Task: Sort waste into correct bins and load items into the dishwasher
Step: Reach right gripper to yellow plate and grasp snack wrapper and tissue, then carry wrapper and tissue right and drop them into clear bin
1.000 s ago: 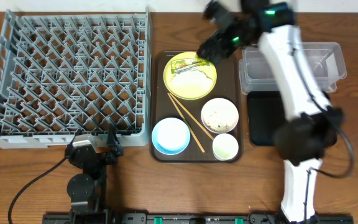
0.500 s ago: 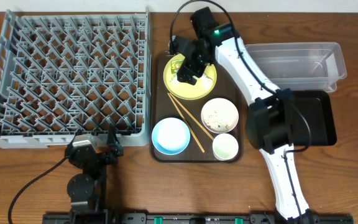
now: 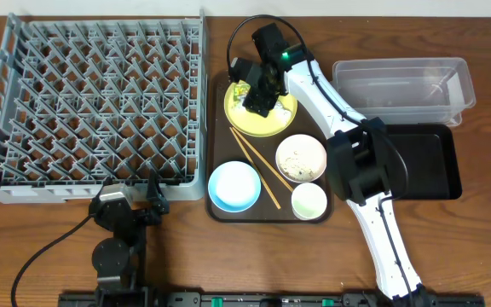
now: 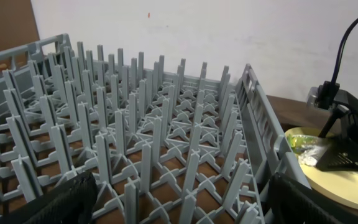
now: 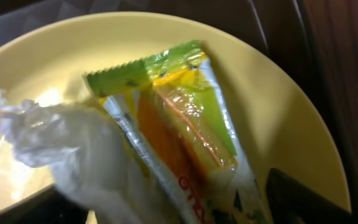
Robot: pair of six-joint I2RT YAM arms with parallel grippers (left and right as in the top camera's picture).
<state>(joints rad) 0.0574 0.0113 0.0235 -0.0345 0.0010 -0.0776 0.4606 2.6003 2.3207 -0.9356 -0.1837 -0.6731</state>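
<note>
The green-yellow snack wrapper [image 5: 179, 124] and the crumpled white napkin [image 5: 61, 143] lie on the yellow plate [image 5: 278, 106]. My right gripper [image 5: 182, 208] is open just above them, one finger on each side; in the overhead view it [image 3: 255, 95] covers part of the plate [image 3: 273, 124]. The white bowl [image 3: 301, 158] holds rice-like crumbs. The light blue bowl [image 3: 234, 186], small cup [image 3: 309, 201] and chopsticks [image 3: 255, 167] lie on the brown tray [image 3: 218, 102]. My left gripper [image 4: 179, 208] is open and empty at the near edge of the grey dish rack [image 3: 92, 102].
The clear tub [image 3: 399, 81] stands at the back right with the black tray [image 3: 429, 162] in front of it. In the left wrist view the rack's upright pegs [image 4: 148, 124] fill the frame, with the plate [image 4: 347, 183] at right.
My right arm has swung left from beside the clear tub to the yellow plate and come down over the wrapper and napkin. The left arm has not moved.
</note>
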